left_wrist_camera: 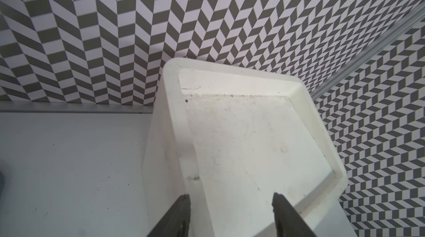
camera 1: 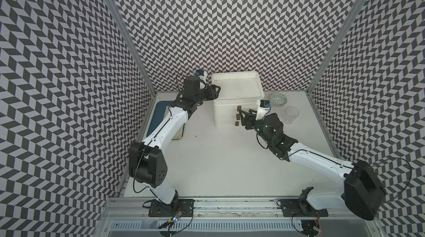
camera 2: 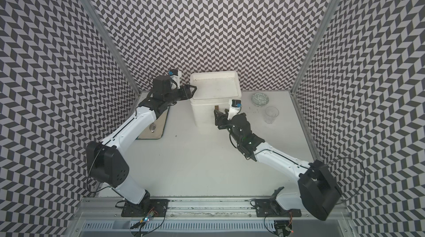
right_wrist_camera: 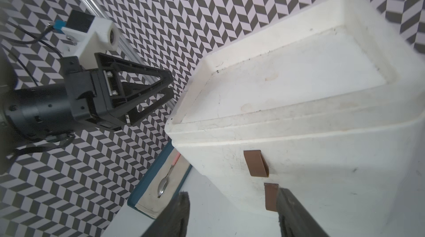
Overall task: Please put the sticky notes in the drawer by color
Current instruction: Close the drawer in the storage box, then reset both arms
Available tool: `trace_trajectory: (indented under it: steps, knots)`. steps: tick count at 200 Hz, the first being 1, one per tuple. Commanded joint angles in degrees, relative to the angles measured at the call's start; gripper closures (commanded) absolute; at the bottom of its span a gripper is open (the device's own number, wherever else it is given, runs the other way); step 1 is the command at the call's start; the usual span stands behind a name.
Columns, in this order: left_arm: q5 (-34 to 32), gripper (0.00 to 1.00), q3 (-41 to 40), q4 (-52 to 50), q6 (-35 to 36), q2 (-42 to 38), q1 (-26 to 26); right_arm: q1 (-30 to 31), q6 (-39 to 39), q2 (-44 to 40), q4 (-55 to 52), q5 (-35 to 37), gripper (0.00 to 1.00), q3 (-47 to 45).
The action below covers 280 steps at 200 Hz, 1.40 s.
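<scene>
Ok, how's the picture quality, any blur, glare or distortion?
In both top views the walls splay outward, wide-angle distortion; light even. In the left wrist view the drawer is sharp, the left gripper soft. In the right wrist view the drawer's top is nearly washed out, the right gripper blurred.

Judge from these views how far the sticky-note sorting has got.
Done, apparently: no sticky notes show anywhere, and the drawer chest has all three drawers shut. In hand: nothing; left tool and right tool stand open, empty, beside it. Left: probably nothing, though contents are hidden.
</scene>
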Motion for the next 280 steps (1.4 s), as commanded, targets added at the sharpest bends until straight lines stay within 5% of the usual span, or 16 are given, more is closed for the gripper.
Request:
trace_trajectory:
  steps: [1, 28, 75, 118, 194, 207, 247, 270, 274, 280]
  knots:
    - [-6.18, 0.35, -9.94, 9.37, -1.29, -8.72, -0.2, -2.58, -2.32, -3.66, -8.39, -0.77, 0.25, 0.99]
    - [-18.56, 0.33, -27.47, 17.61, -3.88, -17.89, 0.37, -5.78, -4.04, -6.11, -13.56, 5.57, 0.12, 0.69]
    - [-39.73, 0.36, -48.73, 29.67, 2.0, -25.39, 1.11, -14.66, -5.24, -4.07, -5.45, 31.67, 0.0, -6.15]
    - [-53.54, 0.38, -50.64, 30.98, 5.86, -22.71, 5.66, -27.23, -15.68, -0.49, 9.33, 25.75, 0.0, -14.26]
    - [-34.13, 0.38, -68.78, 66.06, 21.34, -18.33, 16.94, -32.92, -20.36, 8.71, 37.8, 14.0, 0.0, -27.77]
    - [-31.9, 0.38, -69.57, 69.11, 20.76, -15.13, 19.28, -32.83, -22.76, 8.01, 37.47, 10.04, 0.0, -28.17]
    - [-18.23, 0.39, -66.52, 65.31, 19.83, -12.78, 24.81, -32.74, -24.63, 15.94, 60.32, 6.64, 0.0, -34.56]
    - [-7.93, 0.37, -73.14, 83.18, 20.37, -10.07, 24.08, -32.59, -25.22, 15.37, 61.4, 6.03, 0.0, -37.11]
    - [-7.33, 0.28, -73.42, 84.58, 20.74, -8.98, 23.98, -32.49, -25.38, 15.3, 61.09, 5.75, 0.0, -37.03]
    - [-7.62, 0.26, -73.01, 85.87, 20.53, -6.91, 24.0, -32.4, -25.5, 15.26, 60.52, 5.72, 0.0, -36.84]
